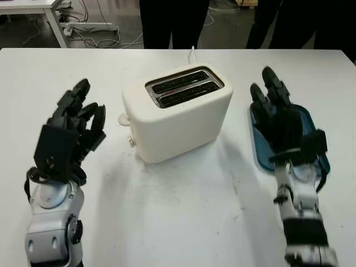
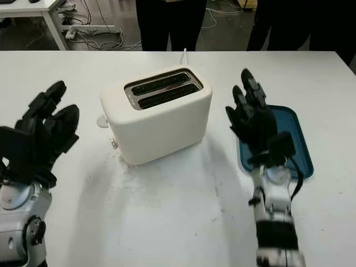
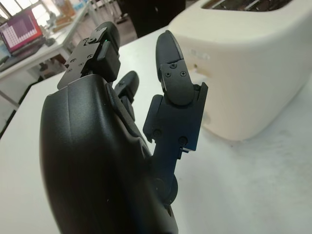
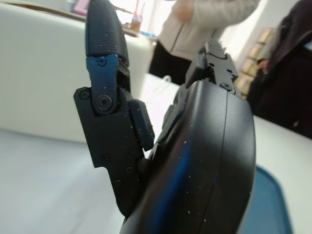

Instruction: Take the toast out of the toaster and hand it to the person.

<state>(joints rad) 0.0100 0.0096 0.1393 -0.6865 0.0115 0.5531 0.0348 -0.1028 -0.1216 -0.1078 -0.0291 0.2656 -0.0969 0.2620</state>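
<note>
A cream two-slot toaster (image 1: 178,111) stands in the middle of the white table (image 1: 183,217), turned at a slight angle. Its two slots (image 1: 183,87) look dark inside, and nothing rises above their rims. My left hand (image 1: 75,125) hovers open to the left of the toaster, a short gap away. In the left wrist view the toaster's side (image 3: 253,73) lies just beyond that hand's fingers (image 3: 173,63). To the right of the toaster my right hand (image 1: 272,105) is open over a blue tray (image 1: 320,150), holding nothing.
People in dark trousers (image 1: 172,22) stand at the table's far edge, and another person (image 1: 278,22) is further right. A person in a light jacket (image 4: 204,29) appears behind the toaster in the right wrist view. Cables and a desk leg (image 1: 55,25) lie on the floor beyond.
</note>
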